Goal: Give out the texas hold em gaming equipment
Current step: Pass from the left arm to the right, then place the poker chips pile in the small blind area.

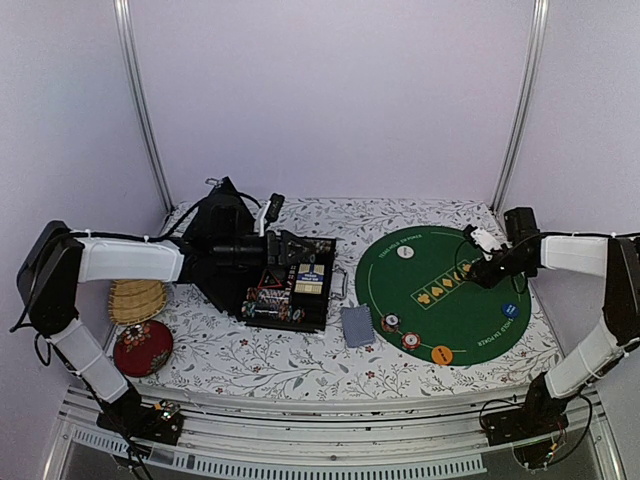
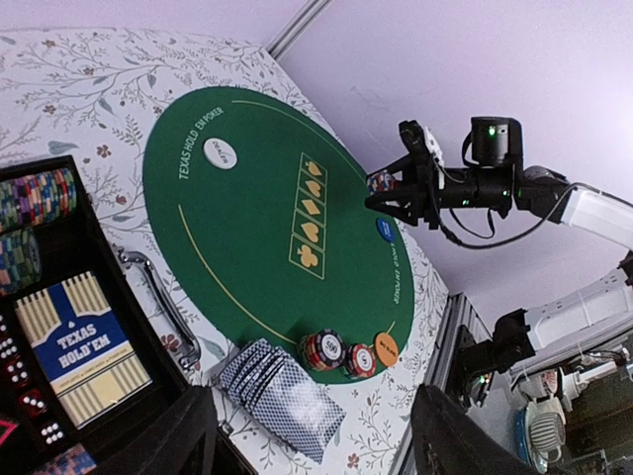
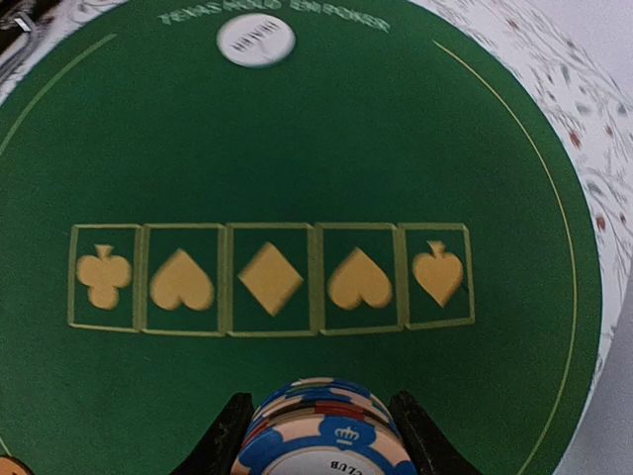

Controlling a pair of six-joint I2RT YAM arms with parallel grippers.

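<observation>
Chip stack clamped in right gripper, above green mat

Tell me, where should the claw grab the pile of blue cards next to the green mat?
Probably from straight above, pinching the card pile across its two long edges. It lies flat on the cloth beside the green mat, low and slightly fanned, so there is no side to slip under. Squeezing the long edges should push the cards back together.

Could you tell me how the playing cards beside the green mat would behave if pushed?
The playing cards lie fanned, so a push would probably spread them further. They look thin and flat on the tablecloth, so likely hard to pinch up.
</observation>
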